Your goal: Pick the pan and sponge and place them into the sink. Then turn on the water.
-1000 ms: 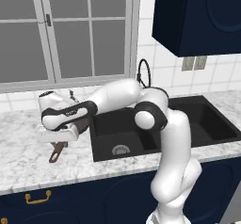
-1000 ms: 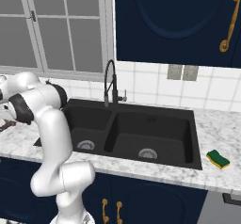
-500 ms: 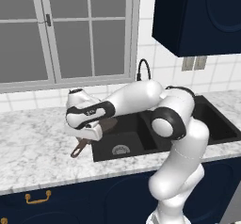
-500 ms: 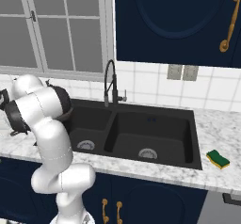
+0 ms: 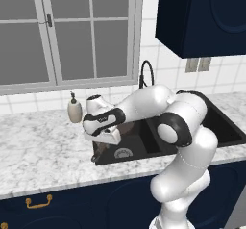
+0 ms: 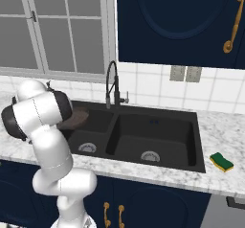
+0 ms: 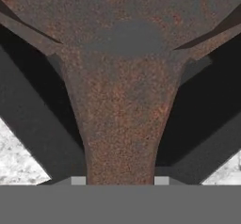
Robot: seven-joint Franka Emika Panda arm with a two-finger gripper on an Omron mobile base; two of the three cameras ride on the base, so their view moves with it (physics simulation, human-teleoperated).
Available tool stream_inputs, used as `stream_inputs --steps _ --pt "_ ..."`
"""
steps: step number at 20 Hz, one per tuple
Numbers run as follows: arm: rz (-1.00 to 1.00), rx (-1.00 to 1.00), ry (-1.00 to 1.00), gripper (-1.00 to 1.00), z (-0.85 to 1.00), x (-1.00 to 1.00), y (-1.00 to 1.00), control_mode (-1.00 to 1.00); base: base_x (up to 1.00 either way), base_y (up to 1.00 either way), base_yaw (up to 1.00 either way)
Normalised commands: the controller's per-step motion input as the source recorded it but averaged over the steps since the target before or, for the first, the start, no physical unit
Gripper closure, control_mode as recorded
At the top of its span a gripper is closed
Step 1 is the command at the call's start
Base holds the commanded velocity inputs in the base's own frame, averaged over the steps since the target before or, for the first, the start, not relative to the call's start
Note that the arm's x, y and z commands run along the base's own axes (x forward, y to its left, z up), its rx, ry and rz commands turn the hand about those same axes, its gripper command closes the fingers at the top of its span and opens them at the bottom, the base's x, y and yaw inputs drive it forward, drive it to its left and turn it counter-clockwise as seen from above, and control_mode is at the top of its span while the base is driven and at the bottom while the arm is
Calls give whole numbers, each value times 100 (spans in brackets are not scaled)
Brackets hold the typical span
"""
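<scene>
My gripper [image 5: 102, 143] is shut on the long brown handle of the pan [image 7: 122, 133], which I hold over the left basin of the black sink [image 6: 158, 135]. In the right base view the pan's [image 6: 74, 118] round dark brown body sticks out from behind my arm above that basin. In the hand view the handle runs up between my fingertips [image 7: 78, 180] to the pan's body, with the dark basin below it. The yellow and green sponge [image 6: 221, 161] lies on the counter right of the sink. The water is out of view.
A tall black gooseneck faucet [image 6: 112, 81] stands behind the divider between the basins. A soap dispenser [image 5: 74, 110] sits on the marble counter left of the sink [image 5: 144, 144], below the window. Dark blue cabinets hang above on the right.
My arm has swung right with the pan, from over the counter left of the sink to over the left basin. The sponge has not moved.
</scene>
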Motion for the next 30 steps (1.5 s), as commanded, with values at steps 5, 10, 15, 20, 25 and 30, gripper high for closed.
stream_inputs --steps 5,10,15,20,25,30 --pt "0 -5 4 100 -24 22 -60 -100 0 0 0" --pt "0 -5 5 100 -24 27 -46 -100 0 0 0" --pt "0 -2 7 100 -28 41 -32 -100 0 0 0" --pt "0 0 8 100 -37 46 -9 -100 0 0 0" --pt "2 0 7 100 -45 45 0 -100 0 0 0" --pt "6 0 4 100 -56 38 1 -100 0 0 0"
